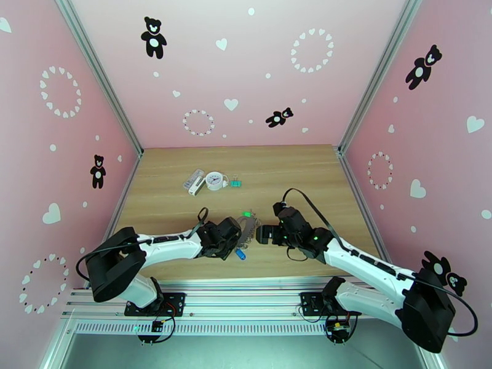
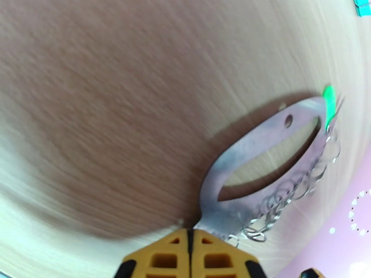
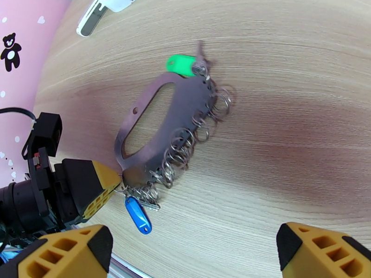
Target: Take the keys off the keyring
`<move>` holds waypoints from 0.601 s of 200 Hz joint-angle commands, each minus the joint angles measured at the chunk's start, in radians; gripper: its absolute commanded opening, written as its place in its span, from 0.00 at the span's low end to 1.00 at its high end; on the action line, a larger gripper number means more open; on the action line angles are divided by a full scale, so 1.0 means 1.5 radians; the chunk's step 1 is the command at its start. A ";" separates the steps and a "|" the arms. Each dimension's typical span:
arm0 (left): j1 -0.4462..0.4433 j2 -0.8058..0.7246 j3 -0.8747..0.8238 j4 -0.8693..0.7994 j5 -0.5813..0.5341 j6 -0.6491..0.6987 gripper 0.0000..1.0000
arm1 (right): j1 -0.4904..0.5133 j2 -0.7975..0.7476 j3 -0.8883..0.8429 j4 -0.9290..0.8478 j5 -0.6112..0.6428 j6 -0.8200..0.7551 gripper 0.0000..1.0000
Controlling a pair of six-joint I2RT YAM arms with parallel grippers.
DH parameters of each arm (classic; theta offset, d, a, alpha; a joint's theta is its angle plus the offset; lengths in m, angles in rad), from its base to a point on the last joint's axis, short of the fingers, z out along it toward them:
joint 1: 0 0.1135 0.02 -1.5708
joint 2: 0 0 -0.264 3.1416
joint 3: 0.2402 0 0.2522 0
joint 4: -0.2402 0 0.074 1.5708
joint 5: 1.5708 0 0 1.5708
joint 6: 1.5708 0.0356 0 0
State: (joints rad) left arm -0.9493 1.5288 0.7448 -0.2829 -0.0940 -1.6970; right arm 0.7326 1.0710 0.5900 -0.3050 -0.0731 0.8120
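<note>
on the wooden table (image 1: 184, 204), the keyring (image 3: 185, 107) is held at its near end by the tightly closed left claw (image 2: 189, 237) and is stretched away toward the green key (image 3: 181, 65), with the wide-open right claw (image 1: 263, 234) just beside it.

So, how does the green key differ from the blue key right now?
The green key is bright green; the blue key is blue. The green key sits at the far end of the keyring; the blue key lies at the near end, beside the left fingers, which are shut on that end. Both seem hooked to its small metal rings, not yet removed.
</note>
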 commanded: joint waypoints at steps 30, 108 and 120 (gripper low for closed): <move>0.029 -0.077 0.054 -0.052 0.017 0.094 0.00 | -0.001 -0.063 0.037 -0.026 -0.029 -0.046 0.99; 0.071 -0.157 0.173 -0.140 0.058 0.158 0.00 | -0.001 -0.119 0.145 -0.063 -0.113 -0.097 0.99; 0.076 -0.159 0.193 -0.139 0.070 0.158 0.00 | -0.001 -0.122 0.175 -0.088 -0.103 -0.100 0.99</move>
State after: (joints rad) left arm -0.8513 1.3132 0.9741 -0.4580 -0.0395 -1.4864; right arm 0.7326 0.9192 0.7631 -0.3748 -0.2008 0.6884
